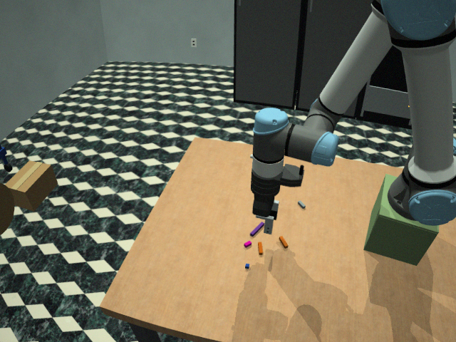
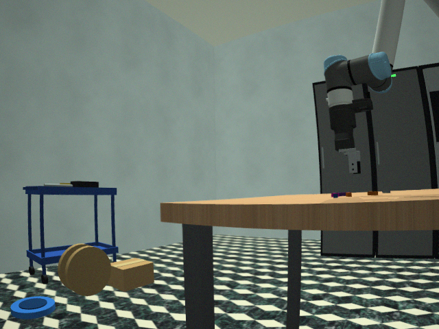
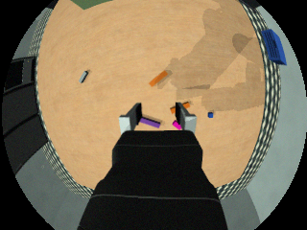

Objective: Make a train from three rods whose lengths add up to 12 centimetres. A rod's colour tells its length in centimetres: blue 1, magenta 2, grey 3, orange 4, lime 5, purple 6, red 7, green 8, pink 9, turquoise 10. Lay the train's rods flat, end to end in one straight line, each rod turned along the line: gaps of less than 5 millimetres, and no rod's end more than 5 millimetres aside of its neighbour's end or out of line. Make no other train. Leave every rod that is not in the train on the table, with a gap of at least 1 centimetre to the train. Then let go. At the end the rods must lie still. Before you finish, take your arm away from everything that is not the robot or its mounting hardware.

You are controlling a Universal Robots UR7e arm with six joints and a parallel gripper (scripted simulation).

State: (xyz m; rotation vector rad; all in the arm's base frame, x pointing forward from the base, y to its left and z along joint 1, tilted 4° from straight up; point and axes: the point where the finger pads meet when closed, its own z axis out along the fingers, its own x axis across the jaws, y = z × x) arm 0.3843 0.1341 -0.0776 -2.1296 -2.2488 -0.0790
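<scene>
Several rods lie apart on the wooden table. A purple rod [image 1: 256,228] lies slanted, with a magenta rod [image 1: 247,244] in front of it. Two orange rods lie near: one [image 1: 260,247] beside the magenta rod, one [image 1: 283,241] further right. A small blue rod [image 1: 246,265] lies nearest the front. A grey rod [image 1: 301,204] lies apart at the back right. My gripper [image 1: 268,225] hangs open and empty well above the table, over the purple rod. In the wrist view the purple rod [image 3: 150,123] shows between the fingers, with the magenta rod [image 3: 177,126] by the right finger.
The arm's green base block [image 1: 397,221] stands at the table's right side. Dark cabinets [image 1: 301,51] stand behind the table. On the floor to the left are a cardboard box [image 1: 30,184] and a blue cart [image 2: 70,219].
</scene>
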